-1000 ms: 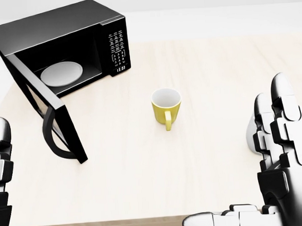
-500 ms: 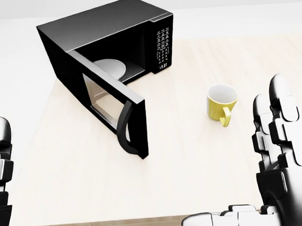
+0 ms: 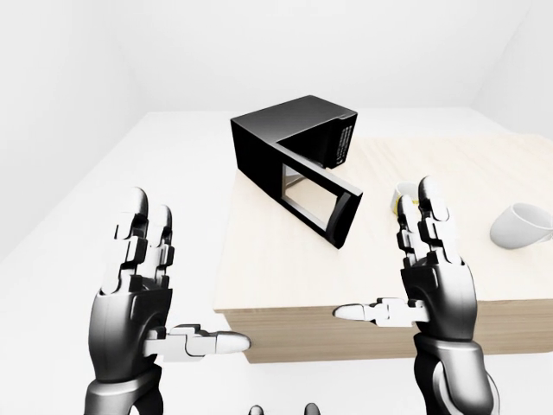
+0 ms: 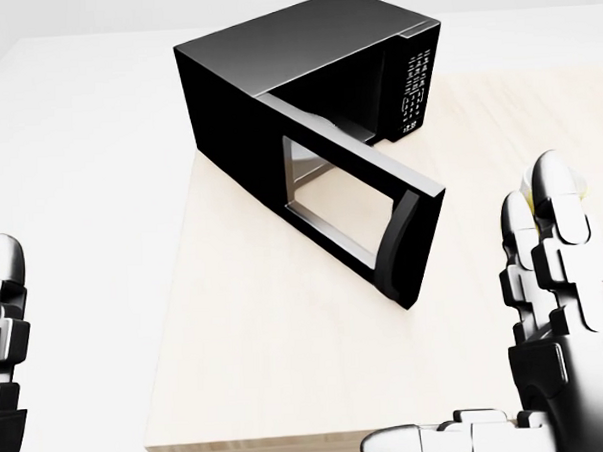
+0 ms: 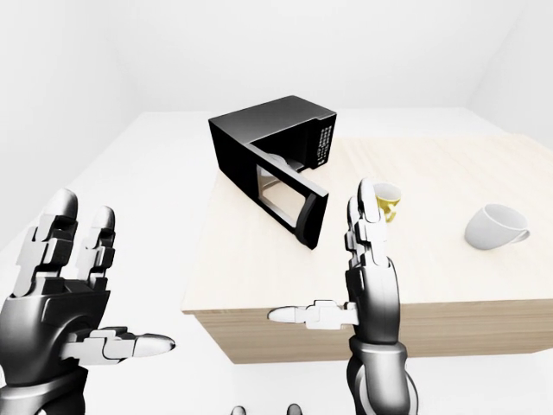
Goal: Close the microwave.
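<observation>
The black microwave [image 4: 295, 66] stands at the table's top-left corner in the head view. Its windowed door [image 4: 346, 209] hangs wide open and swings out toward the bottom right, with the handle [image 4: 405, 247] at its free end. Both hands are raised with fingers spread, short of the table's near edge. My left hand [image 3: 173, 277] is off the table's left side, well apart from the door. Below and right of the door's free end is my right hand [image 3: 393, 259], not touching it. Neither hand holds anything.
A yellow mug [image 5: 387, 201] stands right of the microwave, partly behind my right hand's fingers. Further right a white cup [image 5: 494, 226] stands upright. The light wooden table [image 4: 268, 368] ends on the left just beside the microwave; white floor lies beyond.
The camera has moved: the whole picture slid right, bringing the microwave from the head view's left to its middle. The yellow mug now sits behind my right hand. The door stays open.
</observation>
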You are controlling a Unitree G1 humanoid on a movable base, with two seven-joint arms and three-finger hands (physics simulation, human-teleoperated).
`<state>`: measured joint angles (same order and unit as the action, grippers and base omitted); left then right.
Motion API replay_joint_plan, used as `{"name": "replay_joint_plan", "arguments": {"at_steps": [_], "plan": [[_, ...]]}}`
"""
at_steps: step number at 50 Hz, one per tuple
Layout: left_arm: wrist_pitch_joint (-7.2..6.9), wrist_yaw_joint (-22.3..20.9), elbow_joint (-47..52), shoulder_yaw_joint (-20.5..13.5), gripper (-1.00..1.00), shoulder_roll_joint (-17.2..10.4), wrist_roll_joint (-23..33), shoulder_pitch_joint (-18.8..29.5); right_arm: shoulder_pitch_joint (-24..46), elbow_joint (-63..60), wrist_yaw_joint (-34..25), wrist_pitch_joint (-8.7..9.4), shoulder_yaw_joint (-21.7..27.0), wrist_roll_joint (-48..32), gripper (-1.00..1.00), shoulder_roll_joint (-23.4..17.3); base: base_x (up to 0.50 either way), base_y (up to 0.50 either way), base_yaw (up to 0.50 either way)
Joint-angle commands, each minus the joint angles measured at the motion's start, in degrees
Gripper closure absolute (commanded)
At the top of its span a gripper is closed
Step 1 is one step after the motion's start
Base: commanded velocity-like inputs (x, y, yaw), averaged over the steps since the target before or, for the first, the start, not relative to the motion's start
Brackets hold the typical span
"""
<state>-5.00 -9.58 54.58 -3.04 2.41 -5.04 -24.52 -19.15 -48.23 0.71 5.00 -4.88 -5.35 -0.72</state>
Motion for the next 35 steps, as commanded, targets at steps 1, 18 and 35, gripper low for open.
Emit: {"name": "replay_joint_plan", "arguments": {"at_steps": [1, 18, 35], "plan": [[0.0, 0.1, 0.0, 0.2, -1.0, -0.1, 0.1, -0.1, 0.1, 0.2, 0.1, 0.0, -0.1, -0.1, -1.0, -0.1, 0.0, 0.5, 0.0], [0.0, 0.4, -0.3, 0.8, -1.0, -0.3, 0.7, -0.1, -0.2, -0.1, 0.2, 0.0, -0.5, -0.3, -1.0, -0.2, 0.0, 0.5, 0.0], [0.0, 1.7, -0.7, 1.7, -1.0, -0.9, 2.2, -0.1, -0.1, -0.4, 0.8, 0.0, -1.7, -1.3, -1.0, -0.6, 0.03, 0.03, 0.0]]}}
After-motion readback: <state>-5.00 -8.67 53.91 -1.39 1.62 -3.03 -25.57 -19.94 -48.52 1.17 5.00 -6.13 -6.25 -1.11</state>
